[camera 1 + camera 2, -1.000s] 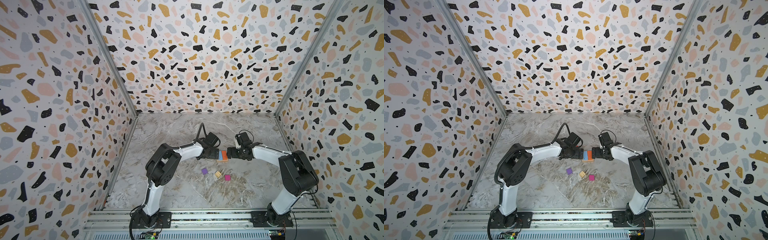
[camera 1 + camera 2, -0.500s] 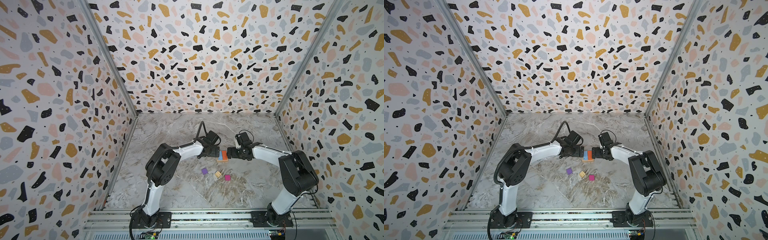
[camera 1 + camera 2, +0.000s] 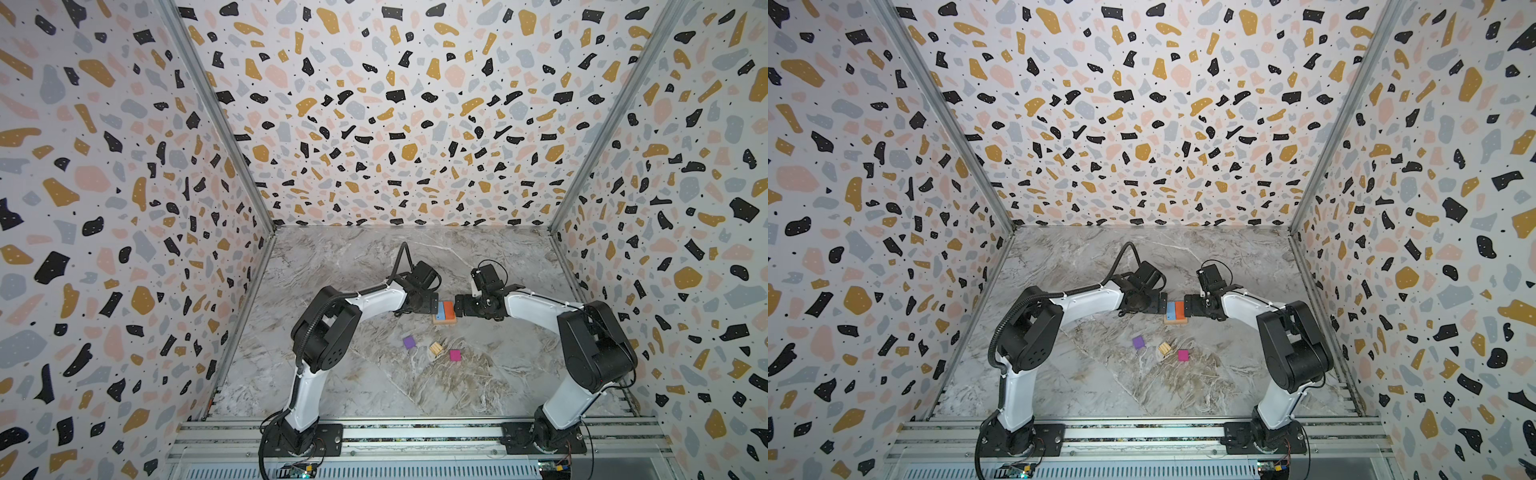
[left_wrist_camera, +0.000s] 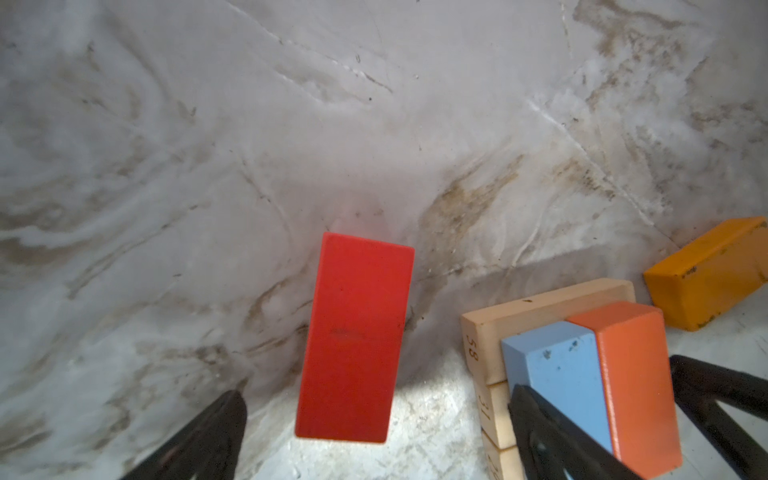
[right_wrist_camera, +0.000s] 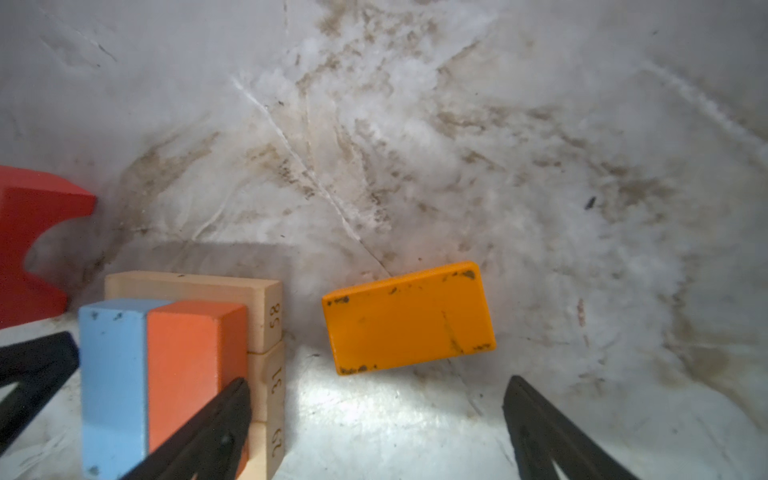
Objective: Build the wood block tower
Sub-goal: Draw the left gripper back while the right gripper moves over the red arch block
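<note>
Nearest us on the table (image 3: 374,386), the purple cube (image 3: 409,342), tan cube (image 3: 435,348) and magenta cube (image 3: 455,355) lie apart in a row. Beyond them stands the wood block tower (image 3: 444,316): a light blue block (image 3: 440,309) and an orange block (image 3: 448,308) side by side on the tan base (image 3: 443,322). We find the left tool (image 4: 374,392) and right tool (image 5: 377,381) flanking it, both released. A red block (image 4: 353,332) lies ungripped between the left jaws and an amber block (image 5: 409,318) between the right.

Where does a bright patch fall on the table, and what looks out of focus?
Left wrist view: bright patch on the table between red block and tan blocks; the black fingers look soft. Right wrist view: a patch beside the yellow-orange block, its fingers soft too.
</note>
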